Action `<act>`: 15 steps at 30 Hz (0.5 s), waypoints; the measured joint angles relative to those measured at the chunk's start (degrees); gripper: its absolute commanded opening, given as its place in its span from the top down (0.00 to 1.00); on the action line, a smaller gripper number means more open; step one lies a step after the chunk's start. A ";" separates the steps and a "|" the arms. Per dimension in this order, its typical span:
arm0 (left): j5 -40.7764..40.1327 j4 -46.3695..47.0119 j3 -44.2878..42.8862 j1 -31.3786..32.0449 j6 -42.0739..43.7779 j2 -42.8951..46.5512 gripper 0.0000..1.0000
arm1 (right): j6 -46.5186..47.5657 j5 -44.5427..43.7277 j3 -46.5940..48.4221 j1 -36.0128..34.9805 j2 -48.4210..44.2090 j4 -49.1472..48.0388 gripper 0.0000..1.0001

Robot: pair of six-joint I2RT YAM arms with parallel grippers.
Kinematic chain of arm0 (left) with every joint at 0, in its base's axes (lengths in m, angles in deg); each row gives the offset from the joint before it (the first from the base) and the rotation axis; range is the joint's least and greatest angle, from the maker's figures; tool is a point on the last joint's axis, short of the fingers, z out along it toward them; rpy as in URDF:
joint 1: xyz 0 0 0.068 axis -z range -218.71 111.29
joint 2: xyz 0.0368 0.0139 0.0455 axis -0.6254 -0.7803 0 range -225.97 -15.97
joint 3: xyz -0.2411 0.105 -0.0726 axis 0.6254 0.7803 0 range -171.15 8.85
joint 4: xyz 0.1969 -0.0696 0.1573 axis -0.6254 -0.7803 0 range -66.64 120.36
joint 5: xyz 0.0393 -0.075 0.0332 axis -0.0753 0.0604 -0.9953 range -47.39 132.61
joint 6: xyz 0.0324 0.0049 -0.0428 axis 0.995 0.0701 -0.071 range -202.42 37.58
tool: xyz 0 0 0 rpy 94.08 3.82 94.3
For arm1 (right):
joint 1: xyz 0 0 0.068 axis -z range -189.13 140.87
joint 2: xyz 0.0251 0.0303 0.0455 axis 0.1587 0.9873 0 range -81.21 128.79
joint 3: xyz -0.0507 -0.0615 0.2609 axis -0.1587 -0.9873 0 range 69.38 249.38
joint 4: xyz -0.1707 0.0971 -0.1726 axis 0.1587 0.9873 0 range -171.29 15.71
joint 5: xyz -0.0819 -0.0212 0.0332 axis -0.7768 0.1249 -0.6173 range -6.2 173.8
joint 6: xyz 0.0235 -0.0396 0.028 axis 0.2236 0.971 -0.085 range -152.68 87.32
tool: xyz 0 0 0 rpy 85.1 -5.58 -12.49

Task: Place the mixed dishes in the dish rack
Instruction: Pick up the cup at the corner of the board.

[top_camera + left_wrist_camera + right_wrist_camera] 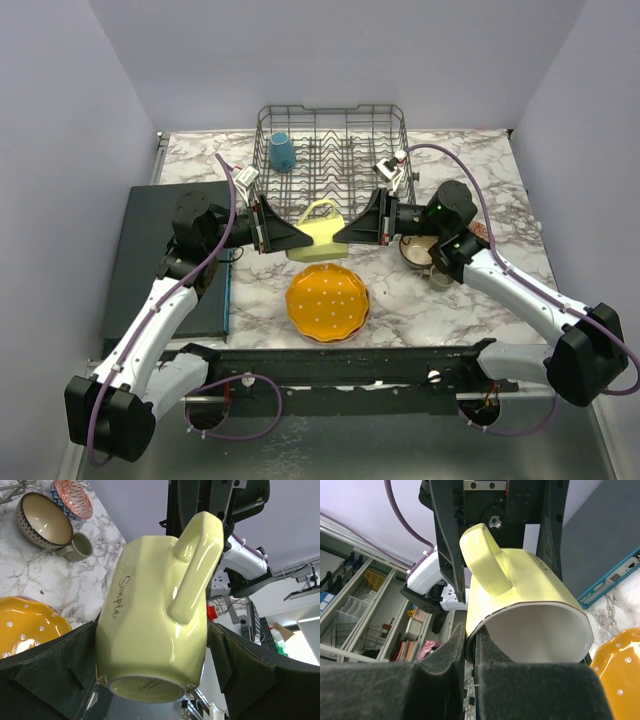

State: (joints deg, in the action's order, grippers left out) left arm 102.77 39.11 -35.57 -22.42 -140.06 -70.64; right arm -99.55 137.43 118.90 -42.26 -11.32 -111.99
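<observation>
Top external view: the right gripper (343, 234) pinches the rim of the pale yellow ceramic mug (318, 232), held sideways above the marble table's (420, 300) centre near the grey wire dish rack (330, 108), the left gripper (298, 238) spread wide around its base.

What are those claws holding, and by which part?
The right gripper pinches the pale yellow ceramic mug by its rim; the left gripper stands open around its base.

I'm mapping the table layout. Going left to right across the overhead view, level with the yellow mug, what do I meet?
dark mat → left end effector → yellow mug → right end effector → brown bowl
</observation>
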 measured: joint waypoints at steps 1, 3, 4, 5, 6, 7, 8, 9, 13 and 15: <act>0.02 0.15 0.07 0.00 0.02 0.02 0.01 | 0.39 -0.26 0.59 -0.39 0.20 0.46 0.99; 0.07 0.22 0.22 0.00 0.02 0.09 0.01 | 1.01 -0.68 1.29 -0.92 0.39 0.76 0.99; 0.17 0.24 0.26 0.00 -0.02 0.13 0.01 | 1.40 -0.76 1.46 -1.07 0.39 0.87 0.99; 0.28 0.26 0.28 0.00 -0.02 0.20 0.01 | 1.60 -0.90 1.57 -1.14 0.39 1.03 0.99; 0.33 0.33 0.31 0.00 0.00 0.31 0.01 | 1.88 -1.03 1.60 -1.20 0.39 1.11 0.99; 0.39 0.35 0.33 0.00 0.00 0.37 0.01 | 2.12 -1.33 1.62 -1.22 0.39 1.31 0.99; 0.44 0.39 0.37 0.00 0.00 0.46 0.01 | 2.34 -1.53 1.64 -1.22 0.39 1.55 1.00; 0.50 0.44 0.48 0.00 0.00 0.59 0.01 | 2.64 -1.81 1.64 -1.22 0.39 1.97 0.99; 0.52 0.57 1.07 0.00 0.02 0.83 0.01 | 3.43 -2.19 1.64 -1.27 0.39 3.06 0.99; 0.52 0.55 1.22 0.00 0.00 0.83 0.02 | 3.63 -2.43 1.64 -1.33 0.39 3.45 0.99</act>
State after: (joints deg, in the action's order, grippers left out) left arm 103.29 39.66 -34.35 -22.42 -140.06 -69.81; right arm -95.93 135.00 120.53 -43.59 -10.93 -108.54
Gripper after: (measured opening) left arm 0.988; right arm 0.088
